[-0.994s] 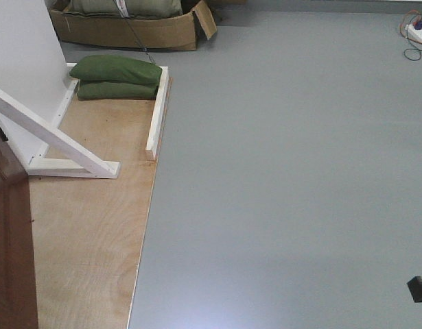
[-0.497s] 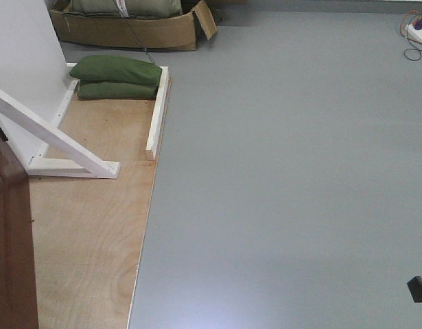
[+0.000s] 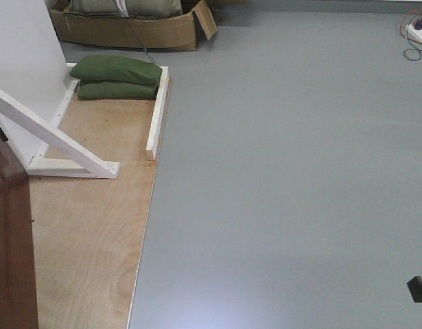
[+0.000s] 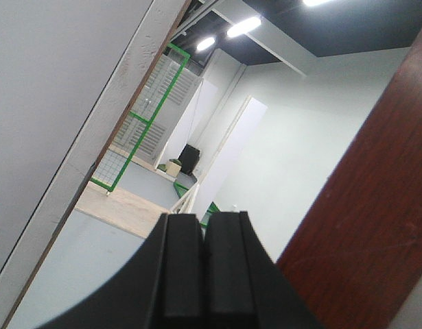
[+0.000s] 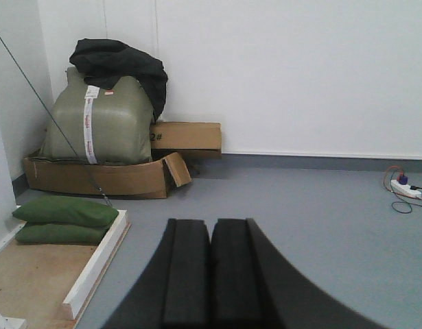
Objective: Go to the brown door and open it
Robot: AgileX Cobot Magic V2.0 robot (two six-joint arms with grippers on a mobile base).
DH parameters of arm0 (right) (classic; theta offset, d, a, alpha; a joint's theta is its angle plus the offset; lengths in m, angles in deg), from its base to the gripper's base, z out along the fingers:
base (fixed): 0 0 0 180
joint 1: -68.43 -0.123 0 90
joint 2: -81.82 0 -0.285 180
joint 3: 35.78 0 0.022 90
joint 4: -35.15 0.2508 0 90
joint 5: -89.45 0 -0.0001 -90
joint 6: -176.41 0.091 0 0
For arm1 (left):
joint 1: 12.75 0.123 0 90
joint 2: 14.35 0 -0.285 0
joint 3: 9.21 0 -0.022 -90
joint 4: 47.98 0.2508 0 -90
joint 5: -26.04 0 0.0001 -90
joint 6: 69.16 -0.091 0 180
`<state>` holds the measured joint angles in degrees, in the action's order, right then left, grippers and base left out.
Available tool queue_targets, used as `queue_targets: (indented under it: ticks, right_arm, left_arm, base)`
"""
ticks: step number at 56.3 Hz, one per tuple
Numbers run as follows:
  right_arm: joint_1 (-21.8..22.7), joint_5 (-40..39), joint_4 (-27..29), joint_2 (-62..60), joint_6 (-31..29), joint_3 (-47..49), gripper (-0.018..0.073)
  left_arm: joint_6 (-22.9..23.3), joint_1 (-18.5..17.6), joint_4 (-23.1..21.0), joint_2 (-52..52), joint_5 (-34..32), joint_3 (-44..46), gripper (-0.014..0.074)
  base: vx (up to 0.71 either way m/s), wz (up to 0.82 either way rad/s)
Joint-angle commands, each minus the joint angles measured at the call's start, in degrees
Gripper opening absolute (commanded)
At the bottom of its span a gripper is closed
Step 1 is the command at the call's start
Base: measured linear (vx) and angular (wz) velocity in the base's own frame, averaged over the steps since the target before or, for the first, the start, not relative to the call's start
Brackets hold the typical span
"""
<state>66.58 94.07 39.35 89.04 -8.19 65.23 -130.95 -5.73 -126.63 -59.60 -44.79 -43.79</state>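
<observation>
Left gripper [image 4: 204, 271] and right gripper [image 5: 211, 274] are held shut, empty, only the left at the brown door [image 4: 361, 205].
A gap is seen between the door's edge and the white frame [image 4: 94, 137]; opening is judged in hand, and a sideways push on that edge is called for.

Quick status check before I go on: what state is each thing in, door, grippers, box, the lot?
brown door, ajar, gap showing beside the white frame.
left gripper, jaws shut, empty.
right gripper, jaws shut, empty.
cardboard box, flap open, sack inside.
green sandbags, stacked, one on the other.
</observation>
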Motion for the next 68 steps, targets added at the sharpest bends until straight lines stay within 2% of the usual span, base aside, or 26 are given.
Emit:
queue_targets:
  ticks: [1, 25, 48, 68]
  right_arm:
    - [0.3, -4.6, -0.4, -0.7, -0.3, -0.3, 0.0]
    - [0.3, -4.6, -0.4, -0.7, -0.3, -0.3, 0.0]
    - [0.3, -4.6, -0.4, -0.7, -0.3, -0.3, 0.0]
    - [0.3, -4.6, -0.4, -0.7, -0.3, -0.3, 0.0]
  left_arm:
    - [0.0, 0.1, 4.1, -1.7, -7.6, 1.9, -0.0003]
    - [0.1, 0.1, 4.1, -3.0, -6.6, 1.9, -0.0003]
    - [0.1, 0.1, 4.1, -2.8, 8.0, 1.9, -0.0003]
    - [0.2, 0.1, 5.8, -2.1, 16.0, 2.2, -0.0003]
  base:
    - [0.0, 0.0]
    - [0.0, 0.0]
    - [0.0, 0.0]
    - [0.0, 0.0]
